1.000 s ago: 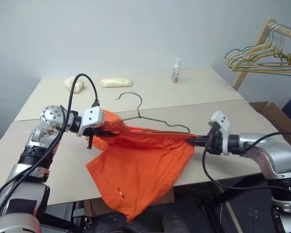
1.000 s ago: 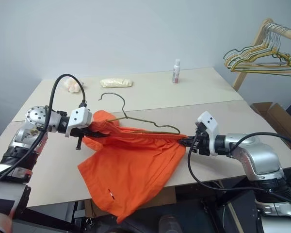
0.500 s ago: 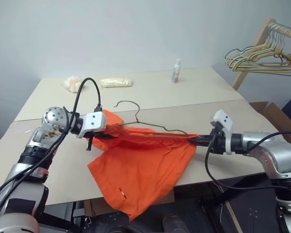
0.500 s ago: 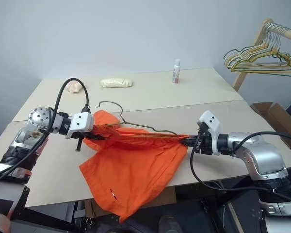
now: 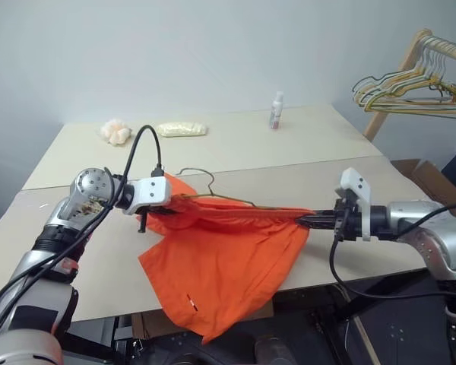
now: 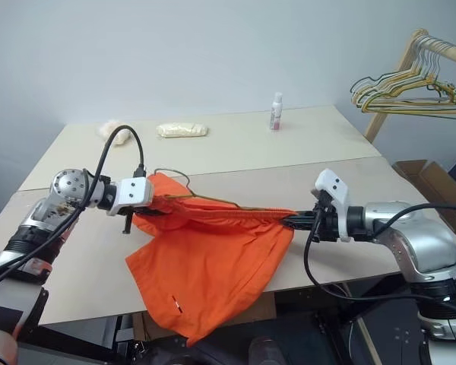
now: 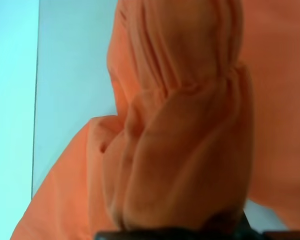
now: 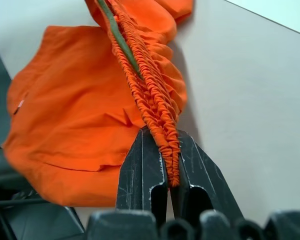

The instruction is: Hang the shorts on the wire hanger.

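Observation:
The bright orange shorts (image 5: pixel 220 258) hang stretched between my two grippers over the front table (image 5: pixel 99 281), with one leg drooping past the table's edge. My left gripper (image 5: pixel 167 211) is shut on the bunched waistband (image 7: pixel 180 150) at the left end. At the other end my right gripper (image 8: pixel 171 175) is shut on the gathered elastic waistband (image 8: pixel 150 100). The thin grey-olive wire hanger (image 5: pixel 235 201) lies tilted along the waistband. Its hook (image 5: pixel 197 172) sticks up just behind the left gripper. Part of its wire (image 8: pixel 117 35) runs inside the gathers, and the rest shows above the fabric.
A wooden rack (image 5: pixel 410 46) at the back right carries a bunch of yellow and green hangers (image 5: pixel 410 95). On the rear table stand a small bottle (image 5: pixel 276 111) and two pale bundles (image 5: pixel 182 129), (image 5: pixel 115 131). A cardboard box (image 5: pixel 433 182) sits to the right.
The hanger has tipped lower, its hook sinking towards the shorts. My right gripper has drawn a little to the right, pulling the waistband straighter. The left gripper has sunk slightly.

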